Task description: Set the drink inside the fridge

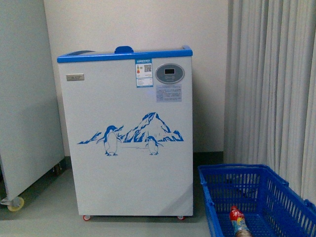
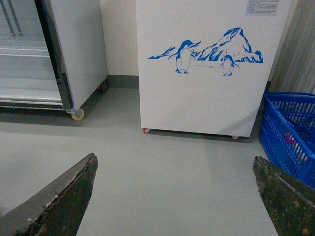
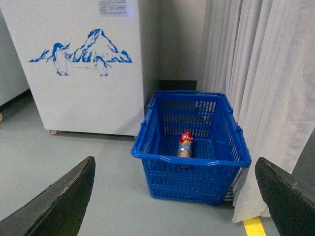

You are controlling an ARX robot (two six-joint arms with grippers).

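I see the drink (image 3: 185, 145) lying on its side on the basket (image 3: 192, 161) floor, red end away from me. It's a small clear bottle with a red-and-white label and brownish liquid. The fridge (image 1: 126, 138) stands upright on casters, just left of the basket. It's white with a blue top rim, a penguin-and-mountain graphic on the front and an oval grey display near the top. I can't tell the lid state from this angle.
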